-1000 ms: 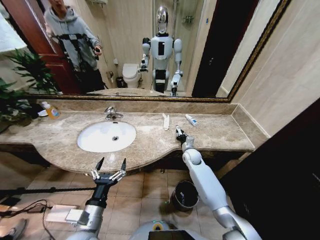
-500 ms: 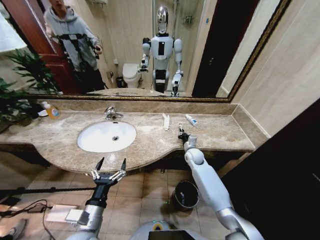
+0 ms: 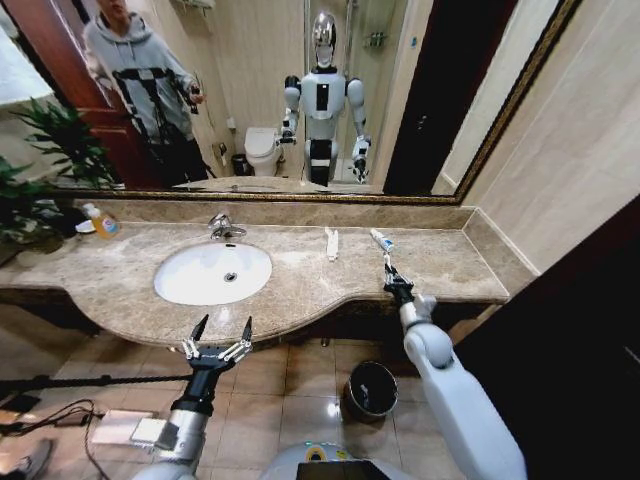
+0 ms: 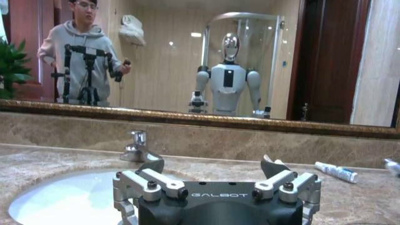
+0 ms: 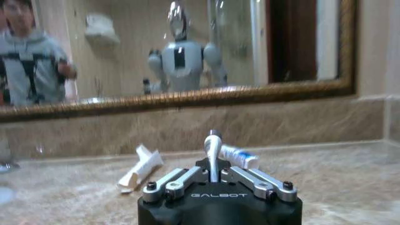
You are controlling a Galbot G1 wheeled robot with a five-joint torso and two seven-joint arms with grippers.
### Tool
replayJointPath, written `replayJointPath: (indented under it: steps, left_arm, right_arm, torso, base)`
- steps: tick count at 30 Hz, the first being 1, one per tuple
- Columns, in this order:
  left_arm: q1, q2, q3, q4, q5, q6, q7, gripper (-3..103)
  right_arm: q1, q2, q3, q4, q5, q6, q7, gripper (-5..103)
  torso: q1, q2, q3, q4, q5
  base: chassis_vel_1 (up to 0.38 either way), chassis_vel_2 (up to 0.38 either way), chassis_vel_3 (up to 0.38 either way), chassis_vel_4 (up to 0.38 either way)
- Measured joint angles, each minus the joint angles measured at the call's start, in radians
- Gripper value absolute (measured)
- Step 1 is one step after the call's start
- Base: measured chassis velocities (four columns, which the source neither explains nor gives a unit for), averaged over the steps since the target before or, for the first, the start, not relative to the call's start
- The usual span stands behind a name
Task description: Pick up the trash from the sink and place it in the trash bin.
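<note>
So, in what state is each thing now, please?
Left claw: open, empty.
Right claw: shut on small white tube.
Sink: no trash seen inside.
White packet: lying on counter.
Blue-marked tube: lying on counter.
Trash bin: upright, open top.

We see our left end effector built with silver linkage bars, black pointed fingertips and dark screws, its black housing lettered GALBOT in white. Our right end effector has the same black housing, silver links and lettering, on a smooth white arm with rounded joints.
</note>
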Motion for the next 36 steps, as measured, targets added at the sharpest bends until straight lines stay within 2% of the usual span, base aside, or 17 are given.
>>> replayJointPath:
  steps: [2, 4, 5, 7, 11, 14, 18, 20, 22, 23, 25, 26, 30, 34, 36]
  left_arm:
    - [0.0, 0.0, 0.0, 0.0, 0.0, 0.0, 0.0, 100]
    - [0.0, 0.0, 0.0, 0.0, 0.0, 0.0, 0.0, 100]
    - [0.0, 0.0, 0.0, 0.0, 0.0, 0.0, 0.0, 100]
    - [0.0, 0.0, 0.0, 0.0, 0.0, 0.0, 0.0, 100]
    - [0.0, 0.0, 0.0, 0.0, 0.0, 0.0, 0.0, 100]
    - [0.0, 0.0, 0.0, 0.0, 0.0, 0.0, 0.0, 100]
    - [0.0, 0.0, 0.0, 0.0, 0.0, 0.0, 0.0, 100]
    - [0.0, 0.0, 0.0, 0.0, 0.0, 0.0, 0.0, 100]
    - [0.0, 0.0, 0.0, 0.0, 0.0, 0.0, 0.0, 100]
    - [0.0, 0.0, 0.0, 0.0, 0.0, 0.0, 0.0, 100]
    - [0.0, 0.0, 0.0, 0.0, 0.0, 0.0, 0.0, 100]
    - [0.0, 0.0, 0.0, 0.0, 0.0, 0.0, 0.0, 100]
    - [0.0, 0.0, 0.0, 0.0, 0.0, 0.0, 0.0, 100]
    - [0.0, 0.0, 0.0, 0.0, 0.0, 0.0, 0.0, 100]
    - [0.0, 0.0, 0.0, 0.0, 0.0, 0.0, 0.0, 100]
  right_arm:
    - [-0.13, 0.043, 0.027, 0.06, -0.044, 0.074, 0.004, 5]
    - [-0.191, 0.064, 0.04, 0.074, -0.079, 0.131, 0.007, 5]
    - [-0.191, 0.064, 0.04, 0.074, -0.079, 0.131, 0.007, 5]
    - [-0.296, 0.097, 0.055, 0.079, -0.141, 0.209, 0.021, 5]
    - [-0.407, 0.132, 0.068, 0.07, -0.186, 0.267, 0.023, 5]
    - [-0.436, 0.139, 0.068, 0.056, -0.192, 0.284, 0.022, 5]
    - [-0.469, 0.134, 0.05, -0.064, -0.2, 0.336, 0.021, 5]
    - [-0.464, 0.134, 0.039, -0.096, -0.169, 0.324, 0.02, 5]
    - [-0.435, 0.145, 0.023, -0.153, -0.041, 0.252, 0.002, 5]
    - [-0.435, 0.145, 0.023, -0.153, -0.041, 0.252, 0.002, 5]
    - [-0.368, 0.153, 0.017, -0.235, 0.028, 0.189, -0.019, 5]
    - [-0.368, 0.153, 0.017, -0.235, 0.028, 0.189, -0.019, 5]
    - [-0.245, 0.144, 0.005, -0.43, 0.034, 0.154, -0.067, 5]
    - [-0.203, 0.143, -0.001, -0.514, 0.031, 0.15, -0.08, 5]
    - [-0.15, 0.146, -0.01, -0.627, 0.027, 0.15, -0.087, 5]
  torso:
    - [0.0, 0.0, 0.0, -0.0003, 0.0004]
    - [0.0, 0.0, 0.0, -0.0001, -0.0001]
    - [0.0, 0.0, 0.0, -0.0001, -0.0001]
    - [0.0, 0.0, 0.0, -0.0002, 0.0002]
    - [0.0, 0.0, 0.0, -0.0003, 0.0002]
    - [0.0, 0.0, 0.0, -0.0003, 0.0002]
    - [0.0, 0.0, 0.0, -0.0002, 0.0003]
    - [0.0, 0.0, 0.0, -0.0002, 0.0004]
    - [0.0, 0.0, 0.0, -0.0003, 0.0003]
    - [0.0, 0.0, 0.0, -0.0003, 0.0003]
    - [0.0, 0.0, 0.0, -0.0002, 0.0005]
    - [0.0, 0.0, 0.0, -0.0002, 0.0005]
    - [0.0, 0.0, 0.0, -0.0001, 0.0004]
    - [0.0, 0.0, 0.0, 0.0, 0.0004]
    - [0.0, 0.0, 0.0, -0.0001, 0.0005]
  base:
    - [0.0, 0.0, 0.0, 0.0]
    - [0.0, 0.0, 0.0, 0.0]
    - [0.0, 0.0, 0.0, 0.0]
    - [0.0, 0.0, 0.0, 0.0]
    - [0.0, 0.0, 0.0, 0.0]
    - [0.0, 0.0, 0.0, 0.0]
    - [0.0, 0.0, 0.0, 0.0]
    - [0.0, 0.0, 0.0, 0.0]
    - [0.0, 0.0, 0.0, 0.0]
    - [0.0, 0.0, 0.0, 0.0]
    - [0.0, 0.0, 0.0, 0.0]
    - [0.0, 0.0, 0.0, 0.0]
    - [0.0, 0.0, 0.0, 0.0]
    - [0.0, 0.0, 0.0, 0.0]
    - [0.0, 0.0, 0.0, 0.0]
